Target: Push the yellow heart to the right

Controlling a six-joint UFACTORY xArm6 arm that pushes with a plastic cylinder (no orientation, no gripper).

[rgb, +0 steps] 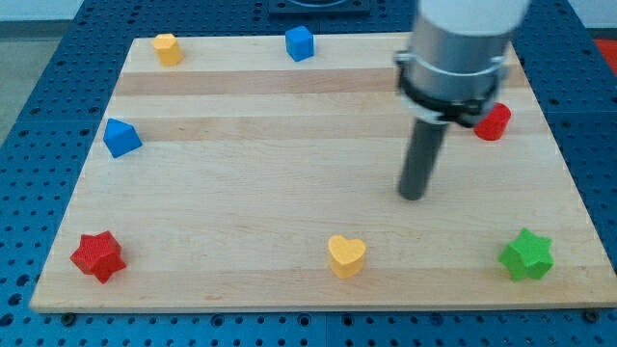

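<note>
The yellow heart [346,255] lies near the view's bottom edge of the wooden board [289,183], a little right of centre. My tip [413,196] is the lower end of the dark rod hanging from the grey arm at the view's top right. It stands above and to the right of the heart, apart from it, touching no block.
A green star [526,254] lies at the bottom right, a red star [98,256] at the bottom left. A blue block [121,137] sits at the left edge, a yellow block [168,48] and a blue cube [300,42] along the top. A red block [494,122] is partly hidden behind the arm.
</note>
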